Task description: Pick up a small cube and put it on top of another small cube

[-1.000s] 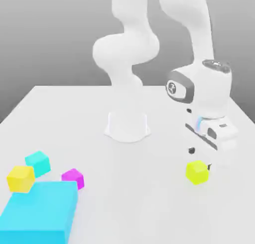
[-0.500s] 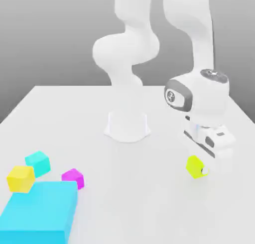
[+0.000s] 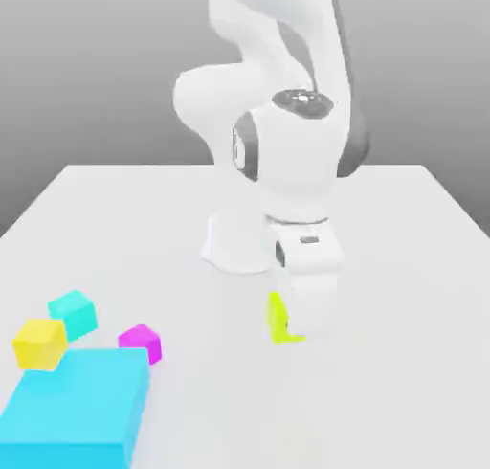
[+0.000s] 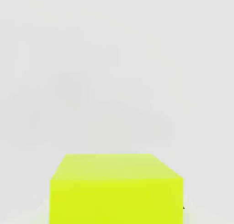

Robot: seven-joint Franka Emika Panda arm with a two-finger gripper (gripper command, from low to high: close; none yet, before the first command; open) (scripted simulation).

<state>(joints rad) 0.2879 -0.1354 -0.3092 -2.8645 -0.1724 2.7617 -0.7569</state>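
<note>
Pincer [image 3: 287,325]: pressed onto the lime cube [image 3: 278,319], pinching it so it can be carried.
Lime cube: raised off the tabletop [image 3: 402,266], well to the exterior view's right of the turquoise cube [image 3: 74,313].
Turquoise cube: top bare, ready to take the lime one; yellow cube [image 3: 39,344] and magenta cube [image 3: 141,343] sit close by.

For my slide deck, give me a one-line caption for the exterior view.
Panda gripper carries the lime cube above the white table, toward the small cyan cube.

arm [image 3: 287,151] bent over, gripper [image 3: 287,325] pointing down, clamped.
</note>
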